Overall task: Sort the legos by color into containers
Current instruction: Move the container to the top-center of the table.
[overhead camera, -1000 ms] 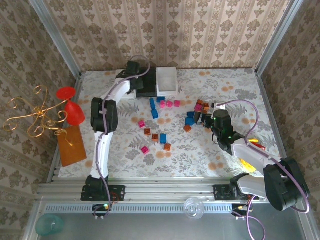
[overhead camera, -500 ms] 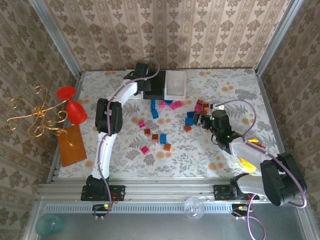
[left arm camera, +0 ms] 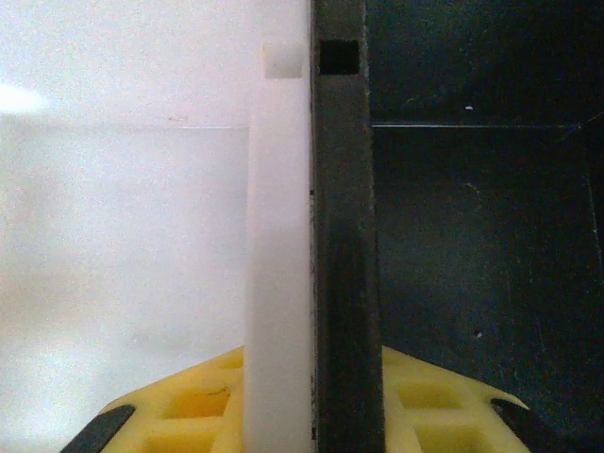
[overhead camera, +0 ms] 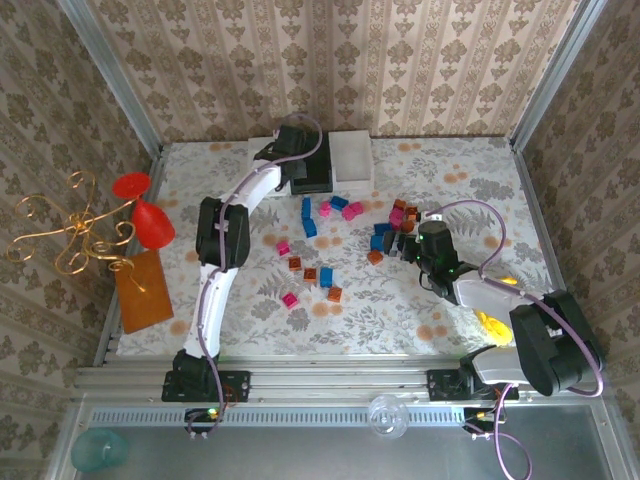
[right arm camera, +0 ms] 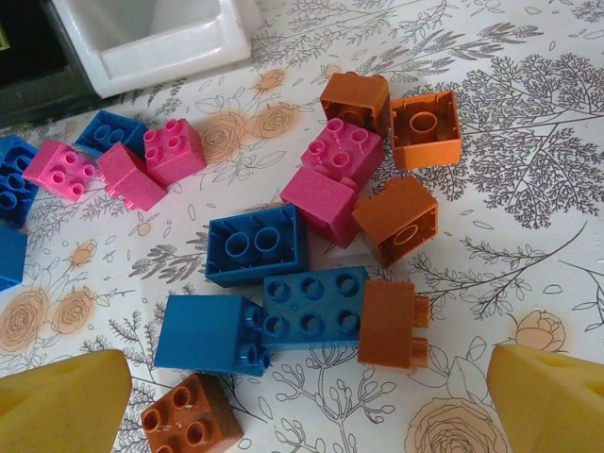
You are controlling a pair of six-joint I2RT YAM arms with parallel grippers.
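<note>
Left tool (left arm camera: 311,420) first: it is clamped shut on two walls pressed together, a white bin (left arm camera: 123,264) on one side and the black bin (left arm camera: 472,236) on the other, with a yellow pad showing either side of the pair. Right tool (right arm camera: 307,401) hangs with its jaws spread wide over a knot of legos (right arm camera: 283,274) on the table (right arm camera: 528,189), holding nothing. A pick looks to be the step in hand, and I'd say it wants care, because these bricks crowd each other. The blue brick (right arm camera: 314,307) under the jaws touches another blue one on one side and an orange brick (right arm camera: 392,326) on the other, so closing there could catch two colours at once. Better, I think, to take one from the rim of the heap, such as the upturned orange brick (right arm camera: 425,127), which has open table beside it. Straddle its flat sides squarely and come straight down (a skewed pinch on something this small would likely squirt it away). From overhead you get the layout: the containers (overhead camera: 350,150) sit at the middle of the table's far edge, the knot lies toward the right edge, and more legos are strewn across the middle. Up close, the right wrist camera tells which bricks touch and which lie hollow side up, too fine to read from overhead. The left wrist camera tells exactly what the pads bite, which from above is a guess.
</note>
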